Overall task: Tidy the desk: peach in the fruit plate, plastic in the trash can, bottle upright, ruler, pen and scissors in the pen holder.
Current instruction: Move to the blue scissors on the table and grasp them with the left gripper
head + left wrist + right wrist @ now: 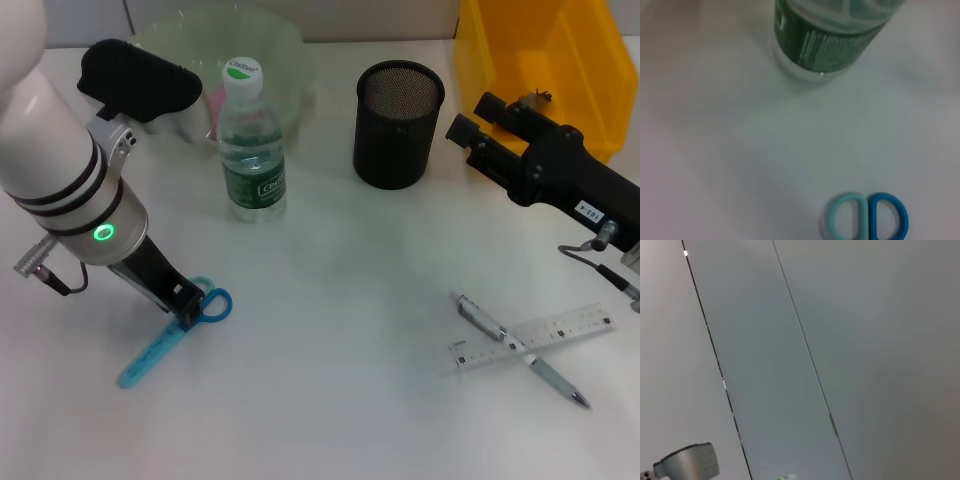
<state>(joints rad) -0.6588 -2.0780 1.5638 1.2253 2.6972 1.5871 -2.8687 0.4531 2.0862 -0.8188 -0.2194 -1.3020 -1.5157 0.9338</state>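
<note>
We see the bottle [252, 140] upright already. Our left gripper [187, 311] is down at the scissors [172, 335] on the tabletop [360, 290], jaws' state untellable; pen [520, 350] and ruler [530, 339] lie outside the pen holder [397, 125].

White desk [340, 300], wall panels [840, 340]

The left claw [186, 312] sits on the blue plastic scissors [170, 340]; beyond it stands the clear water bottle [250, 145], the black mesh pen holder [397, 122] farther right.
</note>
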